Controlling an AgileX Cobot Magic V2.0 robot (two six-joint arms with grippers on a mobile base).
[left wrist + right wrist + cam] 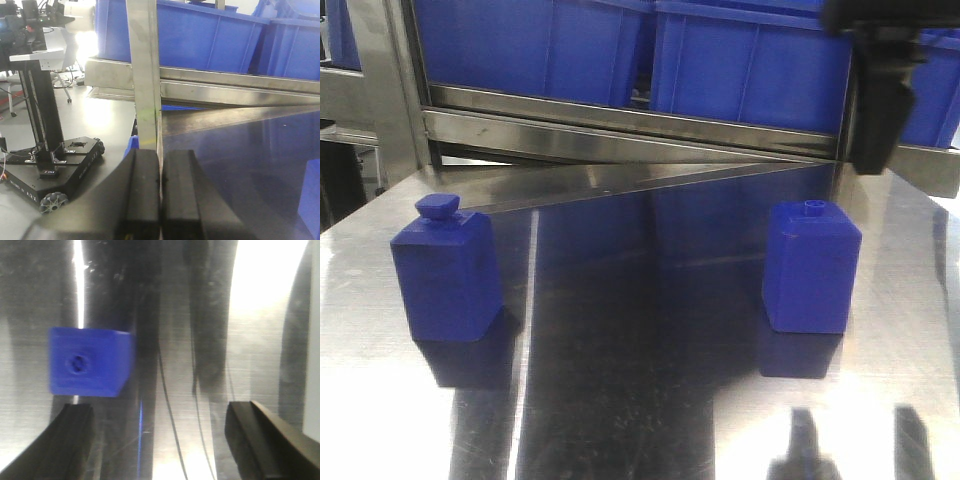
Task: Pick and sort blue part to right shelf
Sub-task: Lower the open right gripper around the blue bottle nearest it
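Observation:
Two blue parts stand upright on the steel table (650,300). One, with a cap on top, is at the left (445,275); the other, with a small hole in its top, is at the right (810,268). My right gripper (873,150) hangs above and just in front of the right part. In the right wrist view that part (90,361) lies ahead of my left finger (70,440). The right gripper (160,440) is open there, with only bare table between the jaws. My left gripper (161,190) is shut on nothing, by the table's left edge.
Blue bins (750,60) (530,45) sit on a steel shelf (620,130) behind the table. An upright steel post (144,75) stands just ahead of my left gripper. A black wheeled base (55,165) rests on the floor at the left.

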